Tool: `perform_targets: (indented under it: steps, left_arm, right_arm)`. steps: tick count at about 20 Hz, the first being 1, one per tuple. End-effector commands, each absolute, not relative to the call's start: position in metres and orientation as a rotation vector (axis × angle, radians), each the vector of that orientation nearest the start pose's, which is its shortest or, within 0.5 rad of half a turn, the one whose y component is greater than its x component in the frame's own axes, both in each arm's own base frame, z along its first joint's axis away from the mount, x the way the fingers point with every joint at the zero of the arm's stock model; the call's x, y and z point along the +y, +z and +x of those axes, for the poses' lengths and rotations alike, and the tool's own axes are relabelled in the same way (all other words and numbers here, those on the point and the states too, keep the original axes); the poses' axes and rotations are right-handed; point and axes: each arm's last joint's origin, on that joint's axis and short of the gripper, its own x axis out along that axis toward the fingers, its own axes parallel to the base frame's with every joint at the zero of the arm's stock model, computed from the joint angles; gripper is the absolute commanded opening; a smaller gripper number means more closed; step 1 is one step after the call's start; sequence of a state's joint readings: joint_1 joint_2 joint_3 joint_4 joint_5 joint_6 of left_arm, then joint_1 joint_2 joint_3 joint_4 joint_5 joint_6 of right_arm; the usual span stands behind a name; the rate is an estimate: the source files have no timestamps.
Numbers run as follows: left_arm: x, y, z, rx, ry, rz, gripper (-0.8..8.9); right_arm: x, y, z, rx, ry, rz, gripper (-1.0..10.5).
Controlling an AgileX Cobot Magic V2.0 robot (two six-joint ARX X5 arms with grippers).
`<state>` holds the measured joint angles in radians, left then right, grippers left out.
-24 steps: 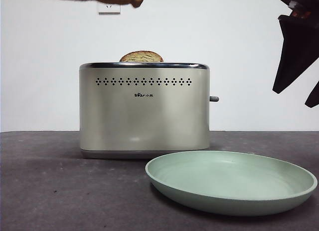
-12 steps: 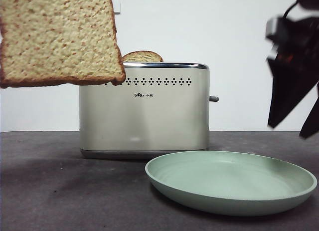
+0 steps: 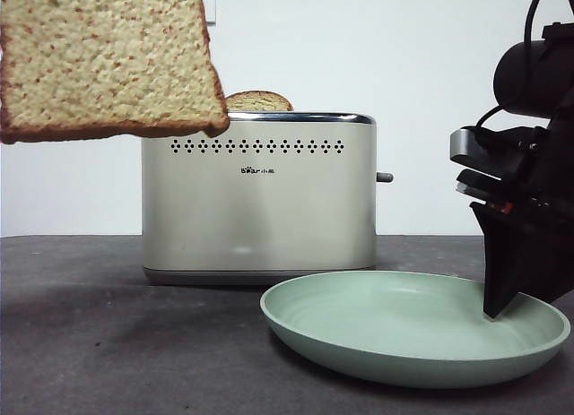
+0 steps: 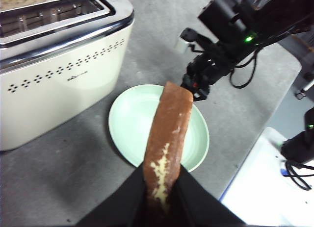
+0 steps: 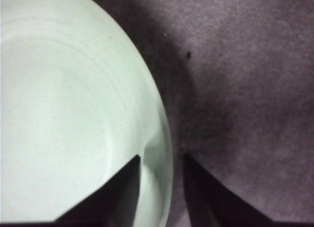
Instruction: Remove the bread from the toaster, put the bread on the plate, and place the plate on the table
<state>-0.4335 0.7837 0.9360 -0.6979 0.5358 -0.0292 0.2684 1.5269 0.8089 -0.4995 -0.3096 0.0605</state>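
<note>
The bread (image 3: 108, 61), a big tan speckled slice with a dark crust, hangs high at the left in the front view, in front of the cream toaster (image 3: 260, 200). My left gripper (image 4: 162, 170) is shut on one end of the bread (image 4: 169, 124), which hangs higher than the mint-green plate (image 4: 130, 124), off to its left. The plate (image 3: 404, 330) lies on the table (image 3: 90, 343) in front of the toaster. My right gripper (image 3: 499, 309) is low at the plate's right side. It (image 5: 162, 163) is open and straddles the plate's rim (image 5: 164, 134), one jaw inside and one outside.
A second, narrower slice (image 3: 258, 101) sticks up from the toaster's slot. The toaster's lever (image 3: 385, 177) points to the right. In the left wrist view a white surface (image 4: 265, 188) with cables lies past the table's edge.
The bread came down from the top edge into full view, then held about still. My right gripper dropped from the upper right to the plate's right rim.
</note>
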Motion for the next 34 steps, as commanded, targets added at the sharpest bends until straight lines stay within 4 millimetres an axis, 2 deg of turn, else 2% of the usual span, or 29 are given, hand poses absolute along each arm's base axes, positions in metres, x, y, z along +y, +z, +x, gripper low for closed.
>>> perform_targets:
  steps: [1, 2, 5, 12, 15, 22, 29, 34]
  left_arm:
    - [-0.076, 0.345, 0.125, 0.543, -0.976, -0.077, 0.05]
    - [-0.076, 0.346, 0.125, 0.540, -0.990, -0.085, 0.05]
    - [-0.077, 0.346, 0.125, 0.549, -0.999, -0.106, 0.05]
    - [-0.079, 0.348, 0.125, 0.568, -1.068, -0.185, 0.05]
    - [-0.084, 0.346, 0.132, 0.591, -1.119, -0.206, 0.05]
    - [-0.105, 0.311, 0.172, 0.820, -1.188, -0.236, 0.05]
    - [-0.123, 0.268, 0.208, 0.999, -1.221, -0.248, 0.05]
    - [-0.131, 0.241, 0.226, 1.097, -1.201, -0.266, 0.17]
  right_arm:
    - [0.082, 0.159, 0.260, 1.248, 0.461, 0.082, 0.4]
    - [0.081, 0.158, 0.260, 1.250, 0.460, 0.083, 0.0]
    - [0.082, 0.160, 0.259, 1.243, 0.490, 0.103, 0.0]
    - [0.091, 0.202, 0.240, 1.126, 0.647, 0.190, 0.0]
    - [0.106, 0.212, 0.228, 1.110, 0.730, 0.184, 0.0]
    - [0.146, 0.220, 0.212, 1.054, 0.862, 0.155, 0.0]
    - [0.150, 0.221, 0.212, 1.040, 0.872, 0.166, 0.0]
    - [0.150, 0.221, 0.212, 1.036, 0.875, 0.165, 0.0]
